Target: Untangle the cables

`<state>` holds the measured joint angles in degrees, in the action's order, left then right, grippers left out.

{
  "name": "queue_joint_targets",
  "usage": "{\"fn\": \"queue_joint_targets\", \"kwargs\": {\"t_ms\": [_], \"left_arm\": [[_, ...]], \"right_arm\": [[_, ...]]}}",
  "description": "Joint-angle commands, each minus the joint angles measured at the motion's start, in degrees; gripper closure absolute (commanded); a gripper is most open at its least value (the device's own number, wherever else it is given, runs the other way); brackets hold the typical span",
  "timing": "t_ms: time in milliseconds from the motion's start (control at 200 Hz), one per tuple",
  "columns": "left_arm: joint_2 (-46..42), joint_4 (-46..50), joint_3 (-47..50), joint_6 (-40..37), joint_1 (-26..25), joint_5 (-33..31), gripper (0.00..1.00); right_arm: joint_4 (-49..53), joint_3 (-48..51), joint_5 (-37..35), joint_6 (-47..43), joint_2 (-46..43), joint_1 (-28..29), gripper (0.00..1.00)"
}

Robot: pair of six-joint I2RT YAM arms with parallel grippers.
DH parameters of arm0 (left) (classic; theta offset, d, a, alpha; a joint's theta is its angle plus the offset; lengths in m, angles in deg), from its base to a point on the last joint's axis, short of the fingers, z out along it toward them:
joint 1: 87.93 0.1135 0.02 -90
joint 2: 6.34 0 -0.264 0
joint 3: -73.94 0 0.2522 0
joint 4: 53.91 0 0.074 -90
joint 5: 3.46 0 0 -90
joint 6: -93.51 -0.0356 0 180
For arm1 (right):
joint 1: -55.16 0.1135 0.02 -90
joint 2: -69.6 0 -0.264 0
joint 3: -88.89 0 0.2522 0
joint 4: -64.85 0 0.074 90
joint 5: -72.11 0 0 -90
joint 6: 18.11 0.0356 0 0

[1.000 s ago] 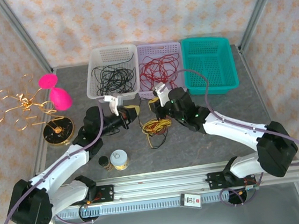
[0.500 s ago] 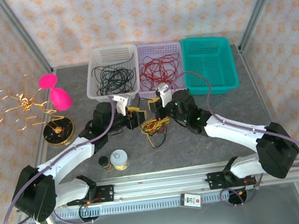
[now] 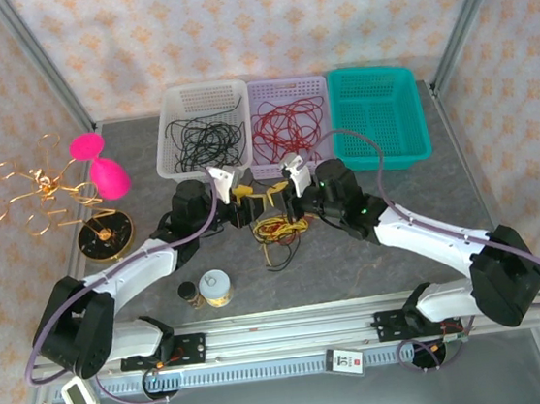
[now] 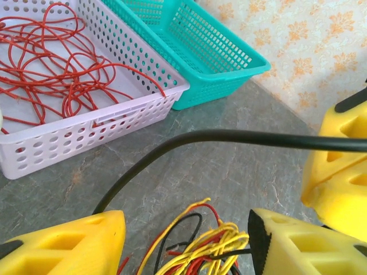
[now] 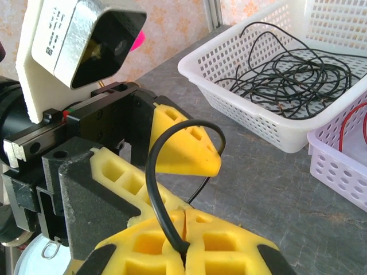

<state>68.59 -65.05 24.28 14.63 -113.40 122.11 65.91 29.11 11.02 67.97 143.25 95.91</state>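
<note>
The cables point(image 3: 278, 228) lie in a loose yellow bundle on the counter point(image 3: 415, 185), just in front of the lilac basket point(image 4: 86, 134). The right gripper point(image 5: 184, 222), nearer that basket, pinches one black strand point(image 5: 150, 172) between closed fingers. The left gripper point(image 4: 186, 235) has its fingers spread wide, with the bundle showing between them.

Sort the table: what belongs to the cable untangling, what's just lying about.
Job: yellow cable bundle, black cable in the right gripper, white basket of black cables, lilac basket of red cables, teal basket.
Lying about: gold wire ornament, pink hourglass-shaped object, small jar, round tin.

White-and-black arms point(image 3: 428, 238), lilac cables point(image 3: 380, 155), yellow end effector fingers point(image 5: 183, 150).
</note>
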Motion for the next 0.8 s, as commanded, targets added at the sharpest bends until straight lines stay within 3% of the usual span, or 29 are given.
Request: {"fn": "queue_joint_targets", "kwargs": {"t_ms": [0,150,395,541,646,796], "left_arm": [[1.9,-2.82,0.09,-2.42,0.25,1.22,0.38],[3.79,-2.71,-0.42,-4.32,0.83,-0.84,0.41],[2.87,-1.62,-0.18,-6.02,2.8,0.24,0.37],[1.7,4.3,-1.24,-9.91,3.28,1.8,0.33],[1.07,6.71,-2.06,-11.92,3.85,2.66,0.28],[4.91,6.72,-5.49,-13.7,4.49,5.48,0.31]], "right_arm": [[0.25,-3.36,2.27,-1.41,-1.6,-0.45,1.0],[1.84,-4.41,3.07,-2.36,-1.75,-0.8,1.0],[5.11,-5.11,2.12,-3.99,-2.72,-1.97,1.0],[6.8,-6.06,3.04,-5.06,-1.96,-2.74,1.0],[10.59,-8.01,4.89,-7.78,-0.41,-3.28,1.0],[12.24,-9.13,10.02,-10.53,0.78,-4.28,1.0]]}}
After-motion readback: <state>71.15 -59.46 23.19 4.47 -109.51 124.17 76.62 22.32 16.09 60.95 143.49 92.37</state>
